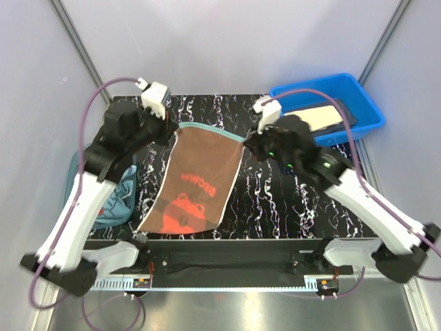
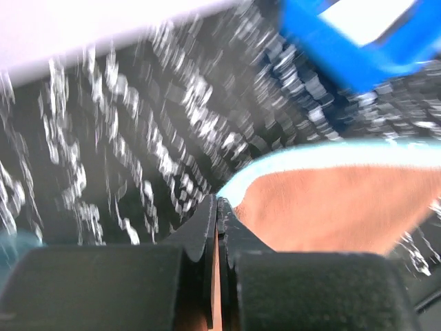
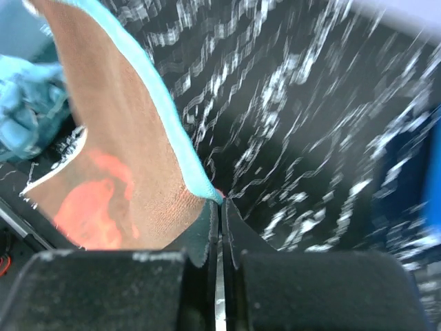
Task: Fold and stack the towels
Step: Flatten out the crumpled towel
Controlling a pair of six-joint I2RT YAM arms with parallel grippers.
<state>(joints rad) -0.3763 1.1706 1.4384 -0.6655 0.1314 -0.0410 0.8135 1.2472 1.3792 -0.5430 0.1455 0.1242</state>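
**Left side.** A tub [image 1: 74, 172] stands at nine o'clock on the table [image 1: 289, 200], with a teal cloth [image 1: 122, 204] bunched inside it. The left gripper [image 1: 172, 129] is closed on the far-left corner of the brown towel [image 1: 196, 181]. In the wrist view the jaws meet with only the fabric between them, right at the teal hem.

**Centre.** The towel hangs from its two far corners. The hem at twelve o'clock is raised and sags slightly between the grippers. The lower half swings above the table, running toward six o'clock, with the lettering and printed figure facing up. The near edge ends close to the table's front edge.

**Right side.** The right gripper [image 1: 247, 143] is clamped on the far-right corner. Its wrist view shows only the tip of the hem caught between the jaws. A bin [image 1: 368, 103] at two o'clock holds a pale cloth [image 1: 313, 116] and a dark cloth [image 1: 342, 117].

**Risks.**
- Both grips are shallow, the right one more so. A quick pull, or drag from the half swinging above the table, could free a corner and collapse the towel.
- The right corner sits nearer six o'clock than the left, so the hem is skewed. Folding from this position would probably lay the edges out of line.
- If the arms spread apart, the pinch points come under strain. If they close in, the slack bunches in the middle.
- The near edge could land off the front of the table if the towel is drawn toward six o'clock.
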